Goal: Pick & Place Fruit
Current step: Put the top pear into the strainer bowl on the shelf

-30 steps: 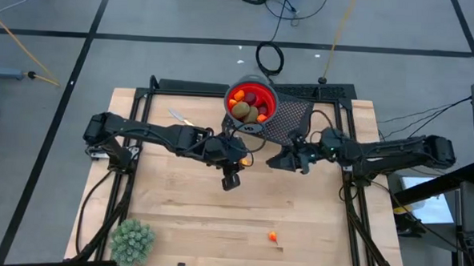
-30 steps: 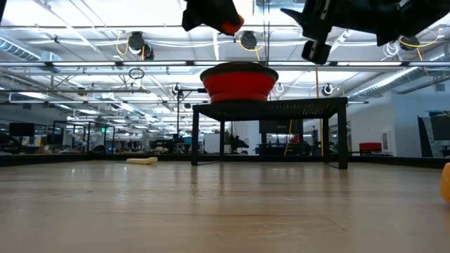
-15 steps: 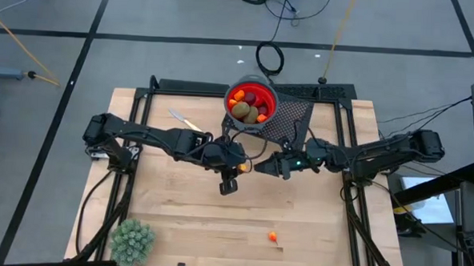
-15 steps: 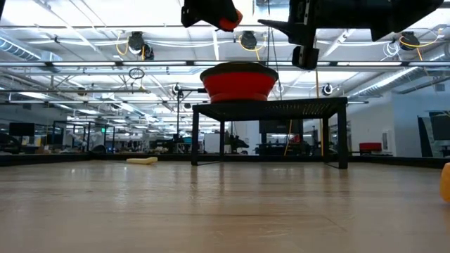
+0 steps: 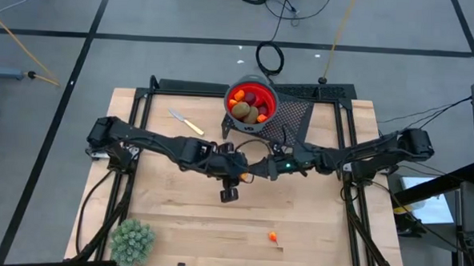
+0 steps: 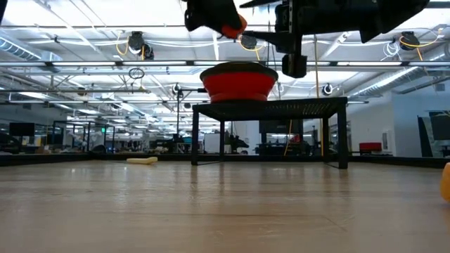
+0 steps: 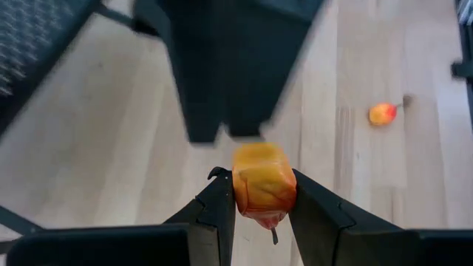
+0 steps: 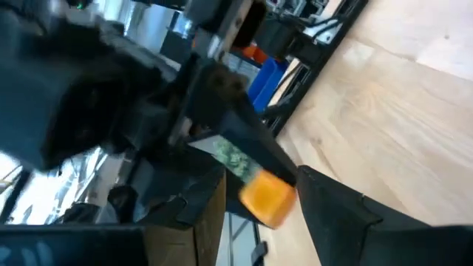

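A pale, plank-grained wooden table top [image 5: 185, 211] is shown from above, framed by black metal rails and set on a grey floor crossed by dark tape lines. At its far edge a black mesh stand [image 5: 295, 119] carries a red round bowl [image 5: 251, 102] filled with small toy fruits [image 5: 248, 106], brown and red ones among them. A small knife with a yellow handle [image 5: 186, 121] lies on the wood near the bowl, a pale green spiky plant ball [image 5: 132, 241] sits at the near left corner, and a tiny orange fruit piece [image 5: 272, 236] lies alone near the front edge. In the low view, a large hall with ceiling lights and distant desks is seen beyond the stand.

The left gripper [image 5: 242, 169] is held above the middle of the table, in front of the bowl. In the left wrist view its dark fingers [image 7: 218, 207] are seen pinching an orange-yellow blocky toy fruit [image 7: 262, 181] with a red lower end and a short stem. The right gripper [image 5: 261, 169] is brought up just beside it, and in the right wrist view the same orange piece [image 8: 267, 196] is seen between its spread fingers [image 8: 332, 210]; whether they touch it cannot be told.

In the low view both grippers are cut off at the upper edge. The wrist views are partly blocked by the opposite arm's blurred dark body.
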Action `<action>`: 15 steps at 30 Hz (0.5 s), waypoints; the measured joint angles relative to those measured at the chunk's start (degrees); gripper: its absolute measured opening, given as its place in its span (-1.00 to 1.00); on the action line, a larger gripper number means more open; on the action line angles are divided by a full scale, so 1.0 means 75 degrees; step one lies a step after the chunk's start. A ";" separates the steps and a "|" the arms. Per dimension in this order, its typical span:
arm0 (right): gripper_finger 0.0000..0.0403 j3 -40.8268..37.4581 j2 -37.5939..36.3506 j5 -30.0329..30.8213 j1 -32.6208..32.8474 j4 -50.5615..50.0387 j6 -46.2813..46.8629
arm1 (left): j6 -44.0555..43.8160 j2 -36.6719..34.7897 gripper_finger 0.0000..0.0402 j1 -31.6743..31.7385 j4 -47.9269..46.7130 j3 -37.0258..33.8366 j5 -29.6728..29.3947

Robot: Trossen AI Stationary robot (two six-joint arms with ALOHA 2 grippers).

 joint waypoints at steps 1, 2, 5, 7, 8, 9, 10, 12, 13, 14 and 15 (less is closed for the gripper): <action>-0.21 -0.0009 0.0002 0.0005 0.0000 -0.0053 0.0011 | -0.0022 0.0076 -0.47 -0.0030 -0.0042 -0.0004 0.0030; -0.21 -0.0012 0.0000 0.0007 -0.0001 -0.0093 0.0053 | -0.0087 0.0146 -0.47 -0.0037 0.0026 -0.0002 0.0030; -0.21 -0.0006 -0.0007 0.0073 0.0000 -0.0418 0.0191 | -0.0160 0.0224 -0.47 -0.0035 -0.0013 -0.0002 0.0050; -0.21 -0.0006 0.0001 0.0155 0.0010 -0.0588 0.0201 | -0.0172 0.0242 -0.47 -0.0028 0.0080 -0.0002 0.0067; -0.21 -0.0015 0.0000 0.0161 0.0036 -0.0621 0.0204 | -0.0196 0.0243 -0.47 -0.0021 0.0065 -0.0002 0.0067; -0.21 -0.0015 -0.0002 0.0171 0.0044 -0.0636 0.0226 | -0.0227 0.0248 -0.47 -0.0014 0.0058 -0.0002 0.0067; -0.21 -0.0007 -0.0008 0.0177 0.0054 -0.0722 0.0253 | -0.0290 0.0248 -0.47 -0.0005 0.0058 -0.0002 0.0062; -0.21 -0.0011 -0.0006 0.0211 0.0102 -0.0925 0.0345 | -0.0361 0.0248 -0.47 -0.0008 0.0058 -0.0002 -0.0006; -0.21 -0.0015 0.0003 0.0278 0.0108 -0.0953 0.0372 | -0.0359 0.0248 -0.47 -0.0008 0.0061 -0.0002 -0.0028; -0.21 -0.0015 0.0004 0.0358 0.0136 -0.0961 0.0373 | -0.0356 0.0248 -0.47 -0.0008 0.0068 -0.0002 -0.0031; -0.21 -0.0015 -0.0004 0.0388 0.0151 -0.0961 0.0373 | -0.0359 0.0248 -0.47 -0.0008 0.0079 -0.0002 -0.0032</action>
